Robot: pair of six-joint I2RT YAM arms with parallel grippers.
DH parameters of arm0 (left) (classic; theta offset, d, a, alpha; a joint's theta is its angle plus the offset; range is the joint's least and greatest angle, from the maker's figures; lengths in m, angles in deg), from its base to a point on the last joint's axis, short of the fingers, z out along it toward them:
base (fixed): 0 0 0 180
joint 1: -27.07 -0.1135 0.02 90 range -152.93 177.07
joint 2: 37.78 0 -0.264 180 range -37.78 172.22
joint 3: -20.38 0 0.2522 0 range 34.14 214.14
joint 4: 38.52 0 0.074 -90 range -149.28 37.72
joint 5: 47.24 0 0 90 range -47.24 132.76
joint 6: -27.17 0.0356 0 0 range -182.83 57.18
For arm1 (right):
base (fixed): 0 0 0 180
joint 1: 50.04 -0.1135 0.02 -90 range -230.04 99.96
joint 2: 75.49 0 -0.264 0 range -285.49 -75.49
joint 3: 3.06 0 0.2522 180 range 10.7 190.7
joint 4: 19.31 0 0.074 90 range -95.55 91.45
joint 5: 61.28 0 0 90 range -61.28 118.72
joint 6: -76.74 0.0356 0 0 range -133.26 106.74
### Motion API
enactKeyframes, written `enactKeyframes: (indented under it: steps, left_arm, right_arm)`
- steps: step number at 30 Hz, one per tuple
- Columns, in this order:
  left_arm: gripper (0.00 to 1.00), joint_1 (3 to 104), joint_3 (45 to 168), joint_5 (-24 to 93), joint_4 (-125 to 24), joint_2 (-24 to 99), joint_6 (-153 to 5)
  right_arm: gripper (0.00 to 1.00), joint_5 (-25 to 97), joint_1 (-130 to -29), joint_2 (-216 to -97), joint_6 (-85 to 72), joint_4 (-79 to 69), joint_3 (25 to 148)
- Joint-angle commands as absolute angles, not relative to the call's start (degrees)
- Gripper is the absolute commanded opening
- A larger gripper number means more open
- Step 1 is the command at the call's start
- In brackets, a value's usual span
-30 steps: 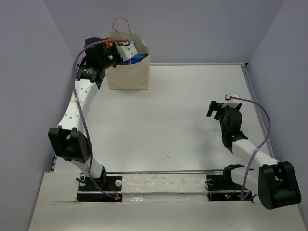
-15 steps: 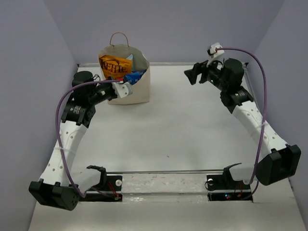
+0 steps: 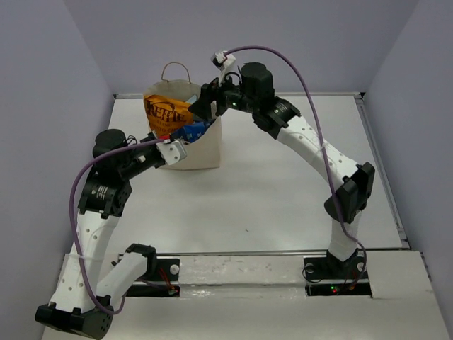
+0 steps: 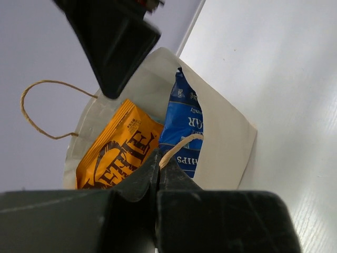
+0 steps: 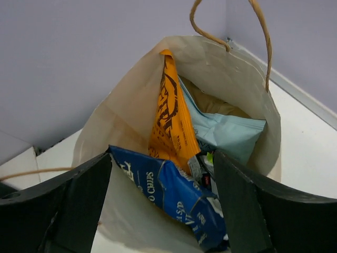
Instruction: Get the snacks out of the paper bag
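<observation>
Inside bag [image 3: 199, 150], orange packet [image 3: 166, 112], blue packet [image 5: 174, 196] and teal packet [image 5: 227, 132] are standing upright. At its near side, left gripper [image 4: 158, 158] is clamping handle [image 4: 178, 146]; over its mouth, right gripper [image 3: 204, 105] is hovering, jaws apart.

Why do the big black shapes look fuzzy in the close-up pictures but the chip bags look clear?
Left wrist view: the fingers of the left hand sit right by the lens, so they look soft, while the orange packet in the paper bag is sharp. Right wrist view: same, the right hand blurs, the blue packet is crisp. Top view: even light, faint shadows.
</observation>
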State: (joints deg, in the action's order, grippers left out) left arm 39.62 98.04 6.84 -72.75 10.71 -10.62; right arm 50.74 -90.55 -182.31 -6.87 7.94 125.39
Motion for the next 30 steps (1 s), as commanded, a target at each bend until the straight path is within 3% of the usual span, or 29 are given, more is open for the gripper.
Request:
enactKeyframes:
  steps: [1, 4, 9, 11, 12, 14, 15, 17, 23, 30]
  left_arm:
    - [0.00, 40.07, 96.81, 5.76, -70.82, 8.10, -13.69]
    - [0.00, 40.07, 96.02, 6.02, -70.82, 7.40, -14.05]
    - [0.00, 39.99, 94.35, 7.34, -69.68, 6.52, -14.84]
    - [0.00, 40.07, 93.56, 7.87, -69.07, 6.43, -15.45]
    - [0.00, 40.07, 93.03, 8.30, -68.54, 6.17, -15.80]
    - [0.00, 40.07, 92.68, 8.57, -68.19, 5.99, -15.98]
    - [0.00, 39.99, 92.41, 9.01, -68.01, 5.82, -16.41]
    - [0.00, 40.07, 92.06, 9.45, -67.92, 5.29, -16.42]
    - [0.00, 40.07, 90.57, 11.38, -67.13, 4.94, -15.80]
    - [0.00, 40.07, 89.86, 13.58, -67.30, 5.64, -13.87]
  right_arm:
    - [0.84, 48.24, -91.97, -188.94, -2.72, 10.35, 133.38]
    - [0.91, 46.73, -92.49, -193.08, -2.37, 10.18, 136.72]
    - [0.87, 47.00, -94.16, -198.27, -2.37, 10.18, 141.12]
    - [0.72, 47.00, -94.16, -200.63, -2.02, 9.92, 142.52]
    - [0.56, 47.78, -94.16, -201.52, -1.32, 10.00, 143.32]
    - [0.41, 50.15, -94.16, -202.92, -0.96, 9.74, 145.77]
    - [0.18, 51.21, -94.69, -203.10, -0.70, 9.48, 146.48]
    - [0.04, 51.39, -94.69, -202.50, -0.43, 7.90, 147.36]
    - [0.01, 49.46, -94.69, -197.23, 0.18, 0.62, 149.03]
    - [0.01, 38.68, -93.12, -187.65, 0.01, -15.47, 152.11]
